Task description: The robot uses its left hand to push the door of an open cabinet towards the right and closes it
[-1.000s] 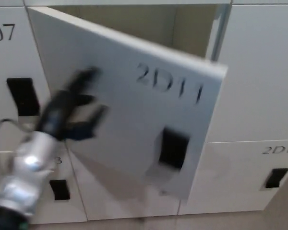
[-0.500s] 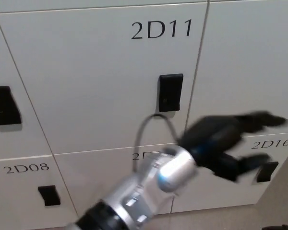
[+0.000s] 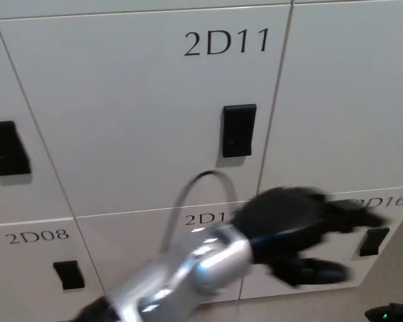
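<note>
Since half a second ago my left robot hand (image 3: 302, 231) has dropped lower and a bit left, and my silver forearm (image 3: 181, 275) sits flatter; the camera view is unchanged. A second ago the door (image 3: 148, 107) marked 2D11 stood swung out; now it lies shut, flush with the neighbouring fronts, upper centre of view. My left robot hand is motion-blurred, in front of the lower row, fingers (image 3: 352, 218) spread apart toward the right, holding nothing. It covers the end of the lower label (image 3: 201, 219) and part of 2D16 (image 3: 383, 201). The door's top edge shows just inside the frame. The door faces me squarely; which side is longer I can't tell. Its black handle (image 3: 239, 130) stands upright near the right edge. My right robot hand barely shows, in the bottom right corner.
</note>
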